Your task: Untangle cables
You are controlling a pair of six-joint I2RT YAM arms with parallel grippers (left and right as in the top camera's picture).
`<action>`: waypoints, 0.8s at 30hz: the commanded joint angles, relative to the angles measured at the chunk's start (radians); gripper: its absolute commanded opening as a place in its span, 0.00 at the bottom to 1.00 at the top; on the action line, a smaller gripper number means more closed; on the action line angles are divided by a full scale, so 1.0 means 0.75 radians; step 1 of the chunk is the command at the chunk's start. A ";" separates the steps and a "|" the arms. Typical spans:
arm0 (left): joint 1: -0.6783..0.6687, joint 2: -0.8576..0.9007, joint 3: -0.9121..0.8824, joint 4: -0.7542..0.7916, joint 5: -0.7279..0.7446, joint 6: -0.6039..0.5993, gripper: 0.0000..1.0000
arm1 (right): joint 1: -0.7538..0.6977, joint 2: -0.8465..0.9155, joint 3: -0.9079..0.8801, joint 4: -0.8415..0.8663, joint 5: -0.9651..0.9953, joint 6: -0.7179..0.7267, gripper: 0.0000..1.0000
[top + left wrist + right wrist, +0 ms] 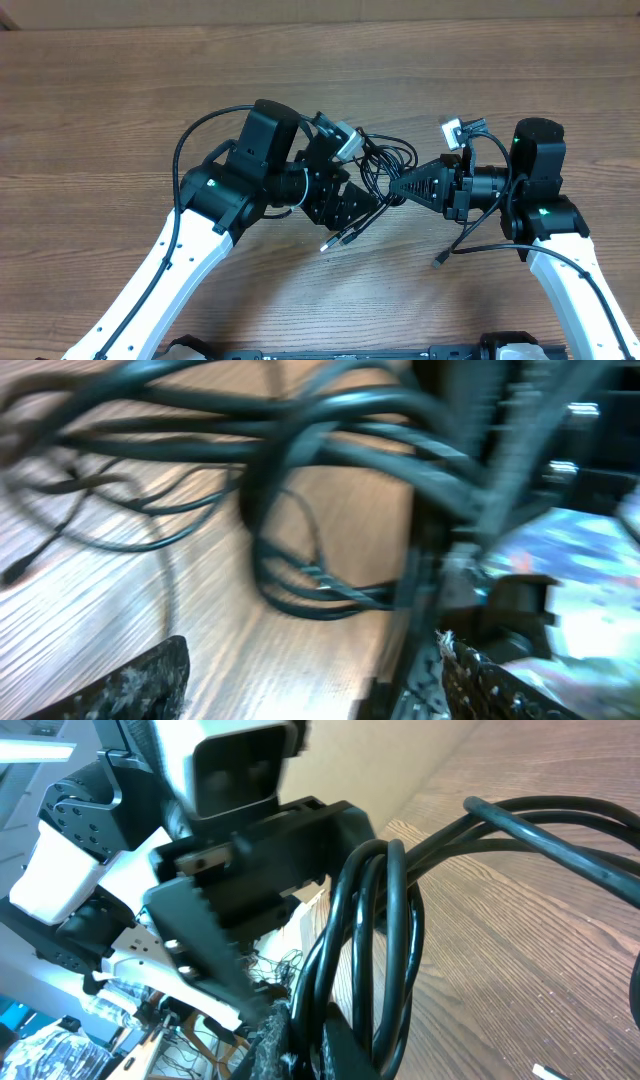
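The cables (392,156) are thin black cords looped together at the middle of the table, lifted between both arms. My right gripper (398,188) points left and is shut on a bundle of cable strands (392,910), pinched between its jaws (322,1042). My left gripper (372,196) faces it from the left, open, its two fingers wide apart at the bottom of the left wrist view (315,685) with nothing between them. Blurred cable loops (300,470) hang just ahead of it. Metal-tipped plug ends (333,241) hang in the air below the left gripper.
The wooden table (100,100) stretches to all sides. Another thin cord with a plug end (440,262) lies by the right arm. The left arm's toothed finger (205,955) and wrist camera (238,762) fill the left of the right wrist view.
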 commanded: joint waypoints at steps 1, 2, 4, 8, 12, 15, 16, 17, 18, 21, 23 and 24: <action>-0.001 0.011 -0.009 0.044 -0.118 -0.076 0.81 | 0.009 -0.031 0.037 0.012 -0.042 0.001 0.04; -0.001 0.011 -0.009 0.056 -0.114 -0.076 0.81 | 0.010 -0.031 0.037 0.012 -0.055 0.001 0.04; -0.001 0.011 -0.009 0.127 -0.094 -0.104 0.82 | 0.018 -0.031 0.037 0.013 -0.111 0.001 0.04; -0.001 0.011 -0.009 0.214 0.013 -0.104 0.74 | 0.037 -0.031 0.037 0.015 -0.133 0.001 0.04; -0.001 0.011 -0.011 0.213 0.031 -0.104 0.37 | 0.059 -0.031 0.037 0.090 -0.144 0.027 0.04; -0.001 0.011 -0.011 0.210 0.064 -0.101 0.12 | 0.059 -0.031 0.037 0.163 -0.143 0.092 0.04; -0.001 0.011 -0.011 0.210 0.070 -0.101 0.07 | 0.059 -0.031 0.037 0.188 -0.143 0.113 0.04; -0.001 0.011 -0.011 0.210 0.070 -0.100 0.04 | 0.059 -0.031 0.037 0.199 -0.142 0.125 0.04; -0.001 0.011 -0.011 0.211 0.069 -0.100 0.04 | 0.059 -0.031 0.037 0.208 -0.142 0.135 0.04; 0.003 0.011 -0.011 0.204 0.042 -0.034 0.04 | 0.048 -0.031 0.036 0.207 -0.134 0.136 0.56; 0.011 0.011 -0.011 0.181 -0.052 -0.018 0.04 | 0.024 -0.031 0.036 0.207 -0.091 0.167 0.73; 0.019 0.011 -0.011 0.162 -0.114 -0.018 0.04 | 0.006 -0.031 0.036 0.207 -0.053 0.195 0.78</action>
